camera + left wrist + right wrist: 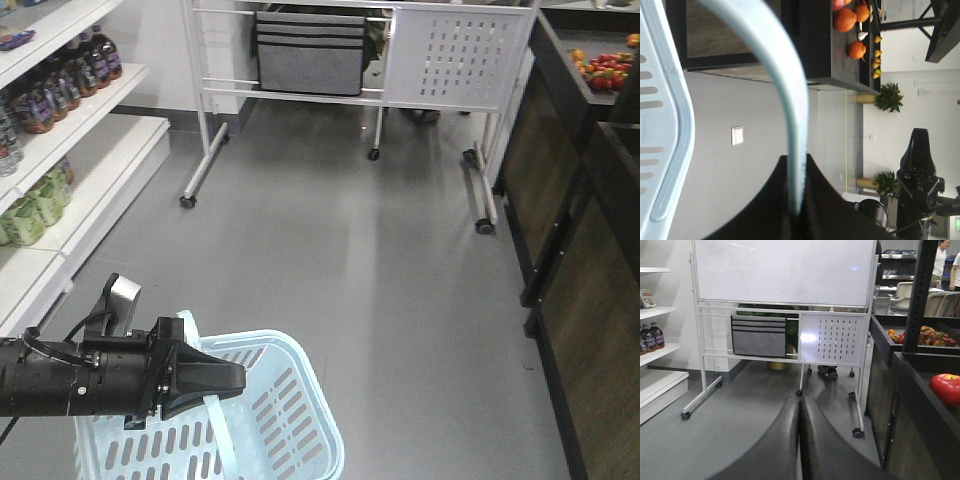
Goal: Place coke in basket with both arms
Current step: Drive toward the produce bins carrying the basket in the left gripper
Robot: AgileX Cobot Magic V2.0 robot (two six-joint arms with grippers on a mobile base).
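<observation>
The coke is nowhere to be seen from any angle, so I'd say the job has barely begun: no can is in hand, and the part of the basket (255, 338) that shows holds none. What is settled is the grip on the basket. The left gripper (232, 378), near and low on the left, has its jaws clamped on the thin handle (795, 110), which arcs up out of the black fingers in the wrist view. I can't tell whether the basket hangs from it or rests on the floor (350, 260). The right gripper (799, 440) has its jaws pressed together with nothing between them, pointing across the room. By my reckoning, finding the can, picking it up and lowering it in all remain.

The floor is smooth grey, bare through the middle. White shelves (90, 160) with dark bottles (60, 85) run along the left. At the far end stands a wheeled whiteboard (785, 270) with a grey pouch (308, 50) hung on its frame. Dark produce bins (560, 200) line the right, 1 holding small red fruit (600, 72), and a red apple (946, 387) lies nearer
</observation>
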